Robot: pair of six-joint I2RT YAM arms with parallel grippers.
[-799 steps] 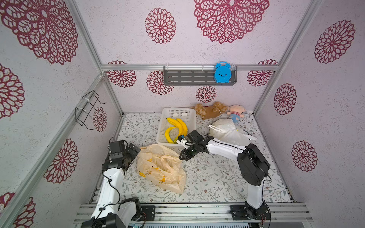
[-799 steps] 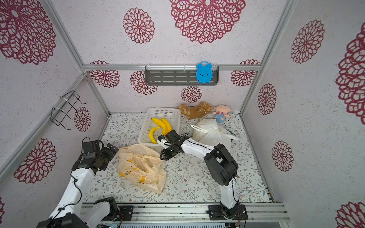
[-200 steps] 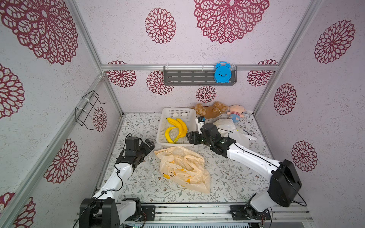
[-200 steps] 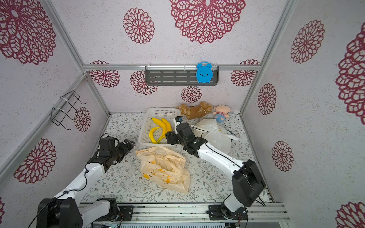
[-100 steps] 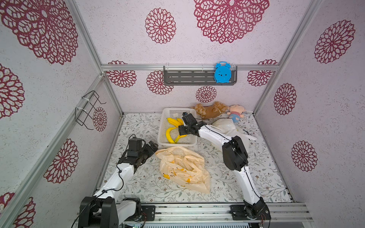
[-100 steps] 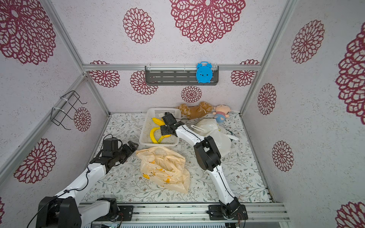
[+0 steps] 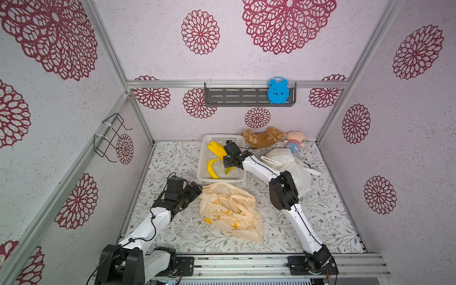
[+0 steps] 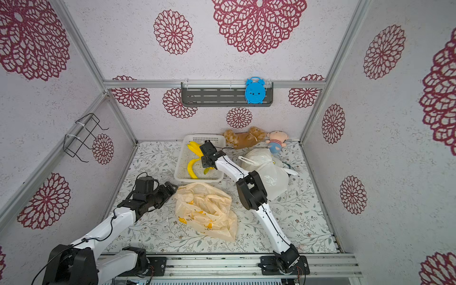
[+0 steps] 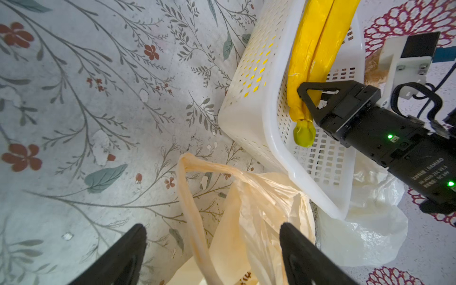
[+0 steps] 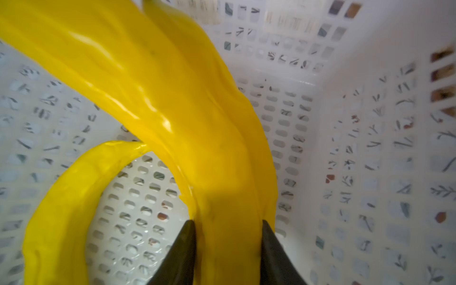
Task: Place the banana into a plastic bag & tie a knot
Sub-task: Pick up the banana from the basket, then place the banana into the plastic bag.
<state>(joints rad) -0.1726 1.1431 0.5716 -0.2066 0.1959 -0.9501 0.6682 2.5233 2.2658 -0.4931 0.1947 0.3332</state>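
Banana pinched by right gripper — inside white basket.

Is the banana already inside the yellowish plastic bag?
No, the banana lies in the white basket, with the right claw closed on it, outside the bag.

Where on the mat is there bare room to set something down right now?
Bare: mat between right arm and right wall, in front; mat between white basket and left wall. Crowded: rear right with white bag and plush toys; tan bag crowds the basket's front.
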